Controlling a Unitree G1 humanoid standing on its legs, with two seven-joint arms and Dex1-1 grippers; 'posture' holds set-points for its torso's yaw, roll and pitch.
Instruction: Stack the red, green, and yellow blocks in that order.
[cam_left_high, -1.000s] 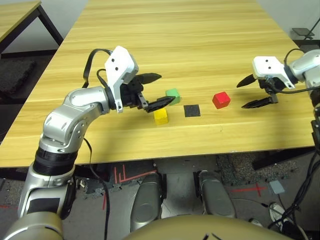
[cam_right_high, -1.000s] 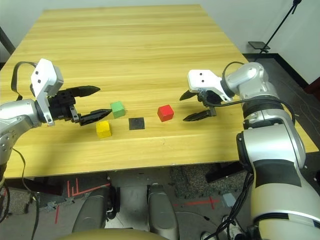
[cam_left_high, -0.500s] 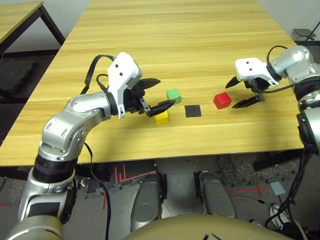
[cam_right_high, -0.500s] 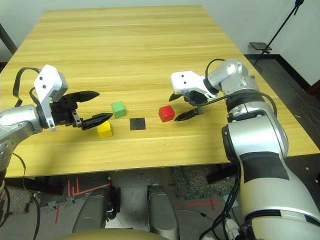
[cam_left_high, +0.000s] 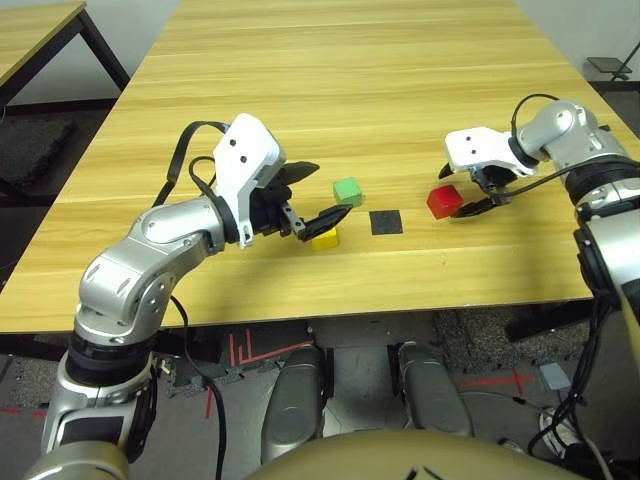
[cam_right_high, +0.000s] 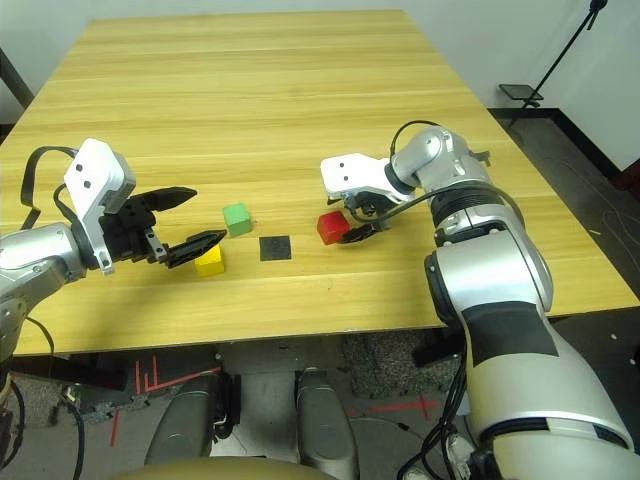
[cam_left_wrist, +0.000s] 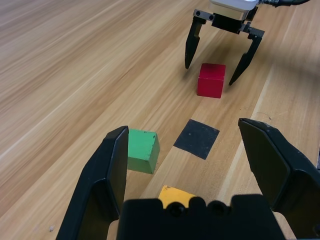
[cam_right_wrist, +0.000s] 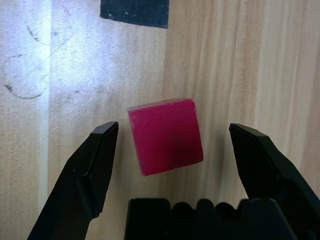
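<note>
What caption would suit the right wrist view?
Open right tool straddling the red block on the wooden table, black patch beyond.

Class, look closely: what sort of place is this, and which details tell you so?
Probably a robotics lab: a plain wooden table holding only test blocks such as the red block, a floor with red tape marks, and a stand's base.

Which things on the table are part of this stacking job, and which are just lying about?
Part of the job:
red block
green block
yellow block

Lying about:
flat black square patch
</note>
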